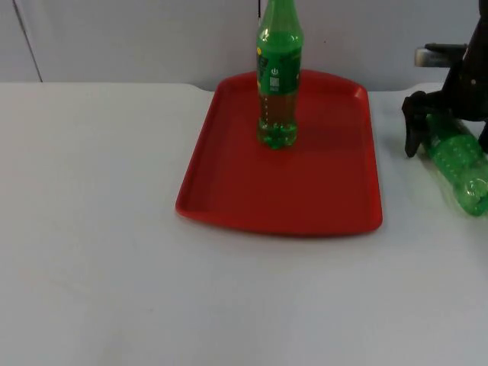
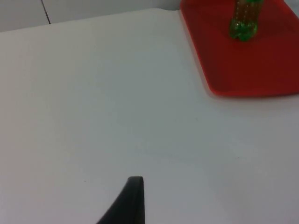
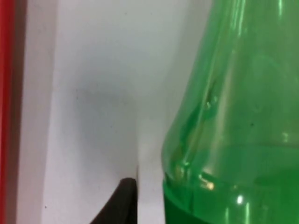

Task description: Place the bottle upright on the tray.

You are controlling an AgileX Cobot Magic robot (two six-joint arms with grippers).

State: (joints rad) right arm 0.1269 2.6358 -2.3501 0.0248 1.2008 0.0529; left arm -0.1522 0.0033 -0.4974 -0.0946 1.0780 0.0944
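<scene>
With one green bottle [image 1: 277,84] already upright on the red tray [image 1: 320,191], the right hand [image 1: 427,126] is down at a second green bottle [image 1: 457,164] lying on the counter [image 1: 99,229] right of the tray, its grip state unclear; next comes closing, lifting, righting, while the left hand [image 2: 131,200] waits.

There are two green bottles: one standing bottle [image 1: 277,80] upright on the tray, with its base also seen from the left wrist [image 2: 243,21], and one lying bottle [image 1: 460,163] on its side on the counter [image 1: 91,229] beside the tray, its green body close up in the right wrist view [image 3: 233,116]. There is one red tray [image 1: 229,191]. There is one white counter carrying all of it.
</scene>
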